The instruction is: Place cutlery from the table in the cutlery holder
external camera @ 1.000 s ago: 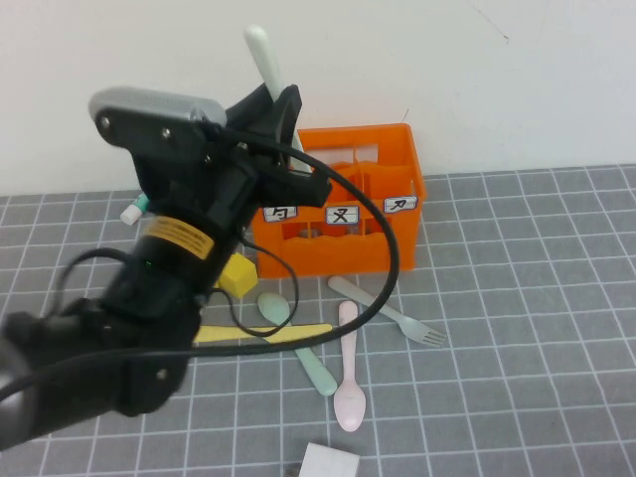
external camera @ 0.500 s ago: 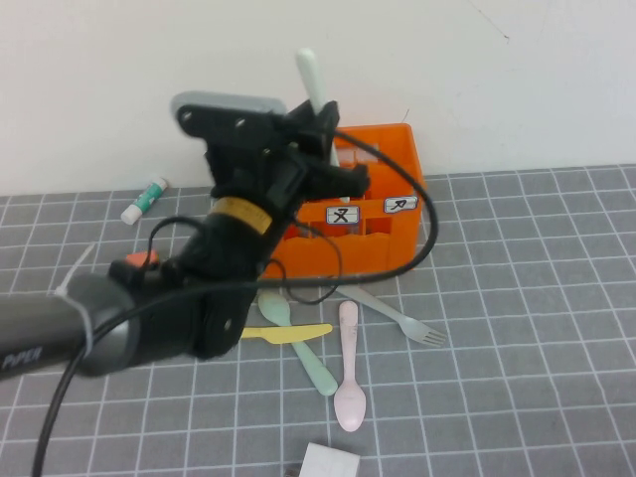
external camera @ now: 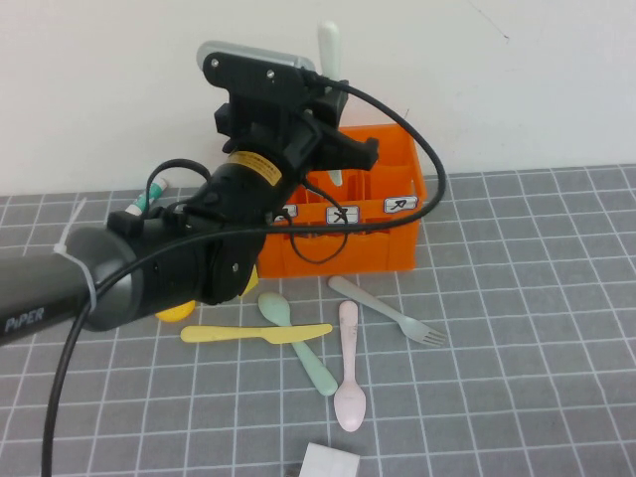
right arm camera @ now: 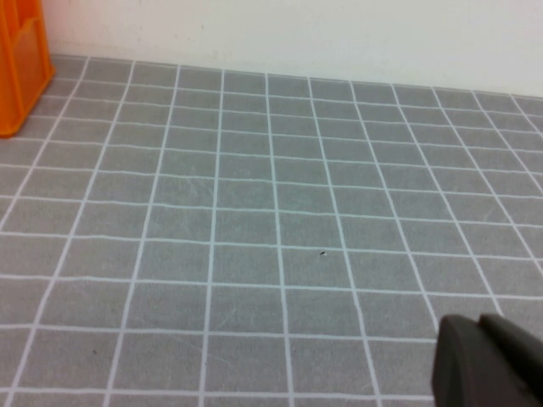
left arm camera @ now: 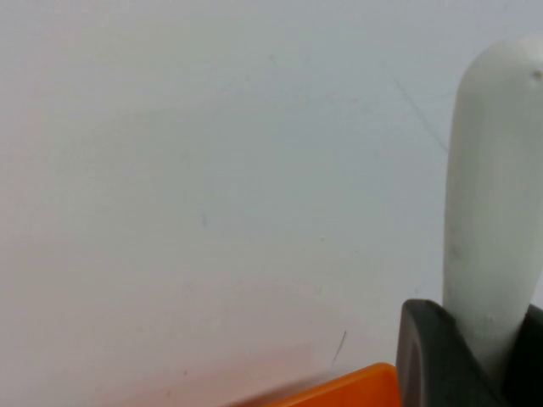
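My left gripper [external camera: 325, 97] is shut on the white knife [external camera: 328, 42], which stands upright over the back of the orange cutlery holder [external camera: 390, 238]. In the left wrist view the white knife [left arm camera: 490, 212] rises from between dark fingers [left arm camera: 424, 356], with the holder's rim [left arm camera: 339, 392] just below. On the table in front of the holder lie a yellow knife [external camera: 256, 334], a mint-green spoon [external camera: 301, 348], a pink spoon [external camera: 348, 370] and a grey fork [external camera: 388, 310]. My right gripper [right arm camera: 488, 365] is shut and empty, low over the grid table [right arm camera: 254, 212], with the holder [right arm camera: 21, 59] off to one side.
A yellow duck [external camera: 177, 312] sits under my left arm, left of the holder. A white and green tube [external camera: 139, 205] lies by the back wall. A white paper piece [external camera: 328, 462] lies at the table's front edge. The white wall stands close behind the holder.
My left arm has swung right and toward the wall with the white knife, from over the left part of the holder to over its middle. The cutlery on the table has not moved.
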Motion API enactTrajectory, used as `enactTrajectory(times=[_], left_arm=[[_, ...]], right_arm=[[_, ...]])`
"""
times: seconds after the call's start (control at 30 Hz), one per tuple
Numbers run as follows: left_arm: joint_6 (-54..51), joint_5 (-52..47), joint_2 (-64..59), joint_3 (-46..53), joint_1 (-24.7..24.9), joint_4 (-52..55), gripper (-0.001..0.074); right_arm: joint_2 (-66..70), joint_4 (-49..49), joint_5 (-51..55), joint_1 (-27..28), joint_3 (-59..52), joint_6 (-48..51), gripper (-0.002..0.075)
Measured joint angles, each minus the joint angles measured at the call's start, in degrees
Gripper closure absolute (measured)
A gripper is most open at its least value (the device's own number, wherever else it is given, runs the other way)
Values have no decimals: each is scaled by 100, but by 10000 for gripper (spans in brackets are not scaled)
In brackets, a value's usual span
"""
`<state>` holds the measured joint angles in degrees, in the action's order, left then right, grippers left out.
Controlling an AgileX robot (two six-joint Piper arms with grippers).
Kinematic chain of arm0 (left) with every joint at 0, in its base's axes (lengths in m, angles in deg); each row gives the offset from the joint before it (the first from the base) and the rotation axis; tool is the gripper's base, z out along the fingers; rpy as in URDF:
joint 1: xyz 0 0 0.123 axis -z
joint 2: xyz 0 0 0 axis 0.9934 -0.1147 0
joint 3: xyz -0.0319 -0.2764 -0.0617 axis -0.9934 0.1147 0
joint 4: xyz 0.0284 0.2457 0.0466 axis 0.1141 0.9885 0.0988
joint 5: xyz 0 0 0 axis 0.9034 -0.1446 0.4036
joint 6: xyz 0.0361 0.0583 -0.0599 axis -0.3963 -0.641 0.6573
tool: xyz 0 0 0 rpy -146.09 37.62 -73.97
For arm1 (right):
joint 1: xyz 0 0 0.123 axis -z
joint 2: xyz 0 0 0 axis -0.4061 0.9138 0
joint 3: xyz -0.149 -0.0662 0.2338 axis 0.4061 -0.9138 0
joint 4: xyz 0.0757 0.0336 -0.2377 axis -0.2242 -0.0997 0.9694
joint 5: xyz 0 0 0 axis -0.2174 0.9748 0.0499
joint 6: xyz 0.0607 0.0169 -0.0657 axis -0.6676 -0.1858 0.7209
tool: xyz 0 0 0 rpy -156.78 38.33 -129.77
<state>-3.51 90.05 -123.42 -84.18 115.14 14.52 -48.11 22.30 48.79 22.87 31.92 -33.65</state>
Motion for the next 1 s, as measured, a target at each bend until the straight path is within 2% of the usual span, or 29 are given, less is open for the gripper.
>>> enactTrajectory(times=[0.4,1.0], left_arm=[[0,-90,-83,-75,-23,195,612],[809,-758,-1577,-1862,15,976,612]], right_arm=[[0,0,0,0,0,0,729],[0,0,0,0,0,0,729]])
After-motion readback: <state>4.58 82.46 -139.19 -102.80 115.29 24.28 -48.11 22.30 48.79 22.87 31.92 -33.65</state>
